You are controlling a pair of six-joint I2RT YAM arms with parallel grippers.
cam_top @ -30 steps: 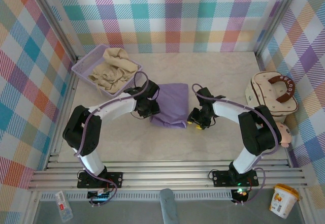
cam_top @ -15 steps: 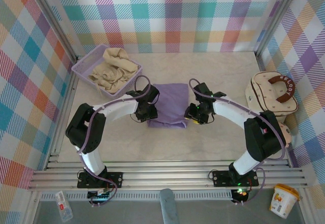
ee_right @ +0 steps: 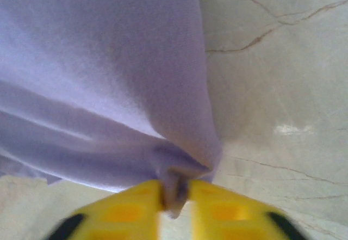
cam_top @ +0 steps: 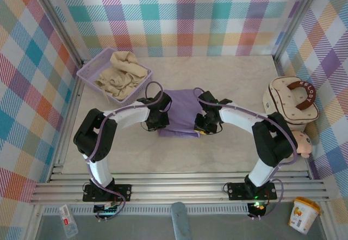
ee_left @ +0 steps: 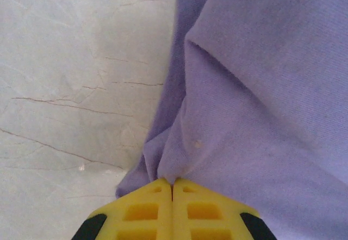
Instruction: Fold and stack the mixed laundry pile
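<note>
- The T-shirt (cam_top: 182,109), lavender and folded to a rough rectangle, lies flat at the middle of the table (cam_top: 163,155) in the top view.
- The left gripper (cam_top: 161,124) sits at the T-shirt's 8 o'clock corner, low against the table.
- In the left wrist view its yellow fingers (ee_left: 144,213) are pressed together, with a puckered fold of the purple cloth running into the seam between them. It is clamped on the T-shirt's edge.
- From that pinch the cloth fans out toward 1 o'clock, with bare marbled table at 10 o'clock.
- The right gripper (cam_top: 200,125) sits at the T-shirt's 4 o'clock corner, opposite the left one, with the garment between them.
- In the right wrist view a bunched tuck of cloth is caught between its yellow fingers (ee_right: 122,213), so it too is clamped on the T-shirt. The cloth spreads toward 11 o'clock, with table at 2 o'clock.
- The cream shirt (cam_top: 124,72) lies crumpled in the basket (cam_top: 89,72), at 10 o'clock from the T-shirt and well apart from it.
- The bag (cam_top: 288,106) stands at 3 o'clock by the right wall, apart from both arms.
</note>
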